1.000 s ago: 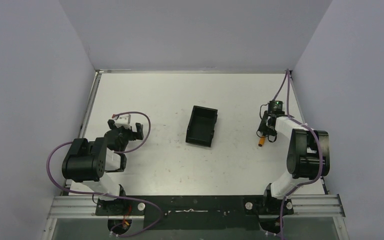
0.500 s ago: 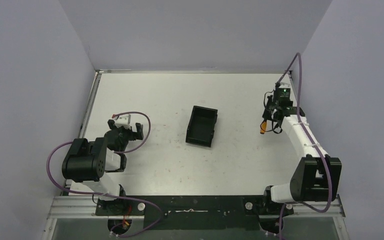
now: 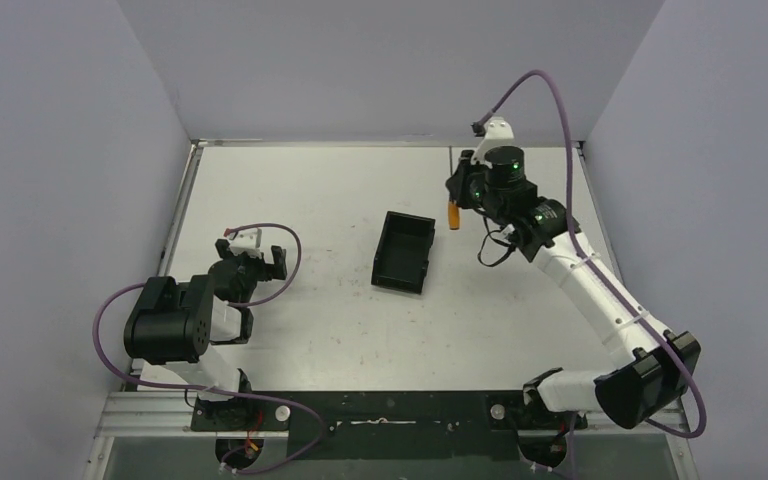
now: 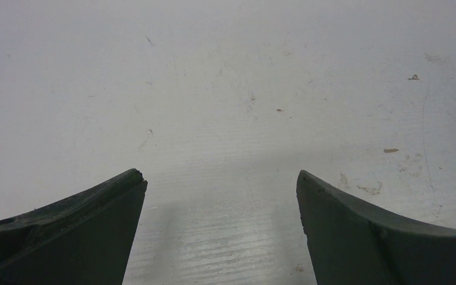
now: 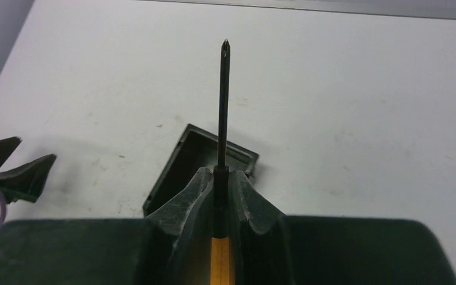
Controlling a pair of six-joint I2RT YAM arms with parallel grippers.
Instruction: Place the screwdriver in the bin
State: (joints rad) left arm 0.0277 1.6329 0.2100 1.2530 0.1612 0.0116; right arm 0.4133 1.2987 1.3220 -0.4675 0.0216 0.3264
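Bin (image 3: 404,251) position relative to the right claw (image 3: 463,192) is what the coming move turns on. That claw is clamped on the screwdriver (image 5: 223,136) and holds it clear above the table (image 3: 310,190). In the right wrist view the orange handle sits back inside the grip and the thin dark shaft sticks straight out ahead of the claw. The bin lies below the claw and to its left, just beside it from above and not yet under it. The bin's long axis runs roughly away from the arm bases, slightly tilted. In the wrist view part of the bin shows beneath the shaft, the rest hidden behind the claw. I judge that a short carry leftward, then a release, would do. The left claw (image 3: 250,262), its jaws standing apart over the table, is well apart from the bin, so the right arm is the nearer.
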